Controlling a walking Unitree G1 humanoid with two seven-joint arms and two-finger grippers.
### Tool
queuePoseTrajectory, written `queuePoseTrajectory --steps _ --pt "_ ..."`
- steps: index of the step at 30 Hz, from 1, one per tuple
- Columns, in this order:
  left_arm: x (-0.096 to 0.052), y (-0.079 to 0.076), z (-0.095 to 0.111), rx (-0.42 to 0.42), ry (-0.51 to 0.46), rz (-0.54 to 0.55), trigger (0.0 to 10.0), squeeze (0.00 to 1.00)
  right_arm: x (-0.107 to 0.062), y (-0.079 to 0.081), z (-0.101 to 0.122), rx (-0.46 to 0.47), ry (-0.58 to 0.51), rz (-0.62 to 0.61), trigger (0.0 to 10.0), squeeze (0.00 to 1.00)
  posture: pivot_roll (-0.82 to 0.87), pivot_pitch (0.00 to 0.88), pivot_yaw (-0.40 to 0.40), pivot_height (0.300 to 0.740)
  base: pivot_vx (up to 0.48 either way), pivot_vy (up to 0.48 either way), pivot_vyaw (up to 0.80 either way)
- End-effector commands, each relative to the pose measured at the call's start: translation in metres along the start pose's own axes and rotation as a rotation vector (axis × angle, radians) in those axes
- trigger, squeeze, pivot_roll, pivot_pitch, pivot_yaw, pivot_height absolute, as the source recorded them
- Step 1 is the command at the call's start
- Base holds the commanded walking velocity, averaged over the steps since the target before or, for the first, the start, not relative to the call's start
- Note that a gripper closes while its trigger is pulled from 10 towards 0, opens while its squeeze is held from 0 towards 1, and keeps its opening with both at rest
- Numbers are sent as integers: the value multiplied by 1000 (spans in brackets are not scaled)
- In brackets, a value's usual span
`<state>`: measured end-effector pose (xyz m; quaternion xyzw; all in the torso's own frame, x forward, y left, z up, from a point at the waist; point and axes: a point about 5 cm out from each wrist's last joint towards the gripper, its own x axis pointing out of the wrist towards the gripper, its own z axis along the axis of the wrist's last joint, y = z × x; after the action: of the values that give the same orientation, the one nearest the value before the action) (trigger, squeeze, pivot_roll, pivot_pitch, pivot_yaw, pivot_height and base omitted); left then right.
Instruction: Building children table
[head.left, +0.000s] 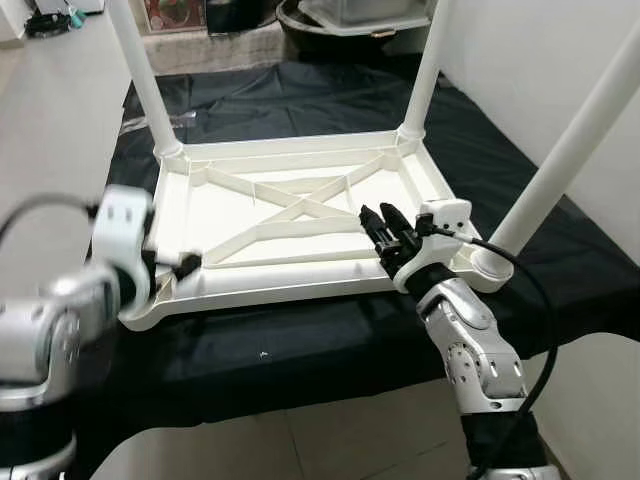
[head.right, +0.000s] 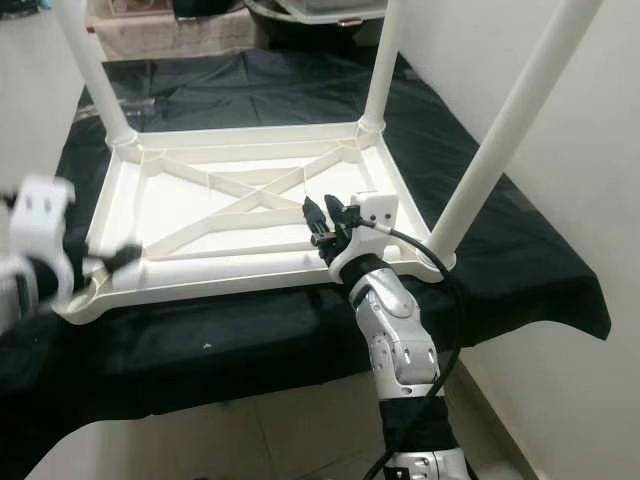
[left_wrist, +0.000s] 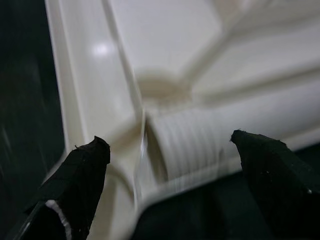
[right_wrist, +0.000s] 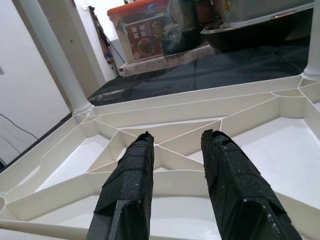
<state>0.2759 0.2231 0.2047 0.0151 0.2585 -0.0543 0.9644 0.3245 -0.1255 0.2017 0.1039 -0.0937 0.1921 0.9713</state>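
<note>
A white plastic table top (head.left: 230, 210) lies upside down on a black cloth. Three white legs stand in its corners: far left (head.left: 140, 70), far right (head.left: 425, 75) and near right (head.left: 570, 150). A loose white leg (head.left: 290, 258) lies inside the top along the near rim. Its ribbed end (left_wrist: 185, 145) rests by the round socket (left_wrist: 162, 87) of the near left corner. My left gripper (head.left: 188, 263) is open at that corner, its fingers on either side of the ribbed end. My right gripper (head.left: 376, 211) hovers open over the near rim on the right, holding nothing.
The black cloth (head.left: 300, 340) covers a low platform with its front edge close to me. A white wall (head.left: 560, 60) runs along the right. Boxes and a dark tub (head.left: 340, 15) stand at the back. Pale floor (head.left: 60, 130) lies to the left.
</note>
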Motion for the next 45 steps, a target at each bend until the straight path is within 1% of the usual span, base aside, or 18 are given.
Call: queuePoseTrajectory --steps 1,5,8,16,19,21,23,24,26,31,37,45 --pt "-1 -2 -12 9 77 0 10000 0 -2 0 -3 7 3 -3 10000 0 109 150 -63 740 0 0 0" --pt "0 -2 -11 13 83 -9 10000 0 -2 0 -4 8 3 -3 10000 0 109 150 -59 740 0 0 0" --pt "0 -4 -5 11 40 -39 10000 0 -1 0 -4 9 -2 -3 10000 0 109 147 -57 740 0 0 0" --pt "1 -6 0 10 15 -51 10000 0 -2 0 -3 9 -3 -2 10000 0 105 145 -56 740 0 0 0" --pt "5 -13 5 4 0 -83 10000 0 -2 0 -3 8 -4 -2 10000 0 99 142 -55 740 0 0 0" --pt "5 -13 5 4 0 -83 10000 0 -2 0 -3 8 -4 -2 10000 0 99 142 -55 740 0 0 0" --pt "10 -21 5 0 6 -117 10000 0 -2 0 -2 6 -6 -1 10000 0 94 141 -53 740 0 0 0" --pt "10 -21 5 0 6 -117 10000 0 -2 0 -2 6 -6 -1 10000 0 94 141 -53 740 0 0 0" --pt "15 -24 2 6 12 -121 10000 0 -3 0 -1 4 -6 -1 10000 0 93 144 -52 740 0 0 0" --pt "17 -26 1 2 17 -125 10000 0 -4 0 -1 2 -5 -3 10000 0 88 144 -48 740 0 0 0" --pt "18 -22 3 0 16 -114 10000 0 -5 -1 -2 3 -3 -7 10000 0 95 143 -51 740 0 0 0" --pt "18 -22 3 -1 16 -114 10000 0 -5 -1 -2 5 -4 -7 10000 0 96 143 -52 740 0 0 0"
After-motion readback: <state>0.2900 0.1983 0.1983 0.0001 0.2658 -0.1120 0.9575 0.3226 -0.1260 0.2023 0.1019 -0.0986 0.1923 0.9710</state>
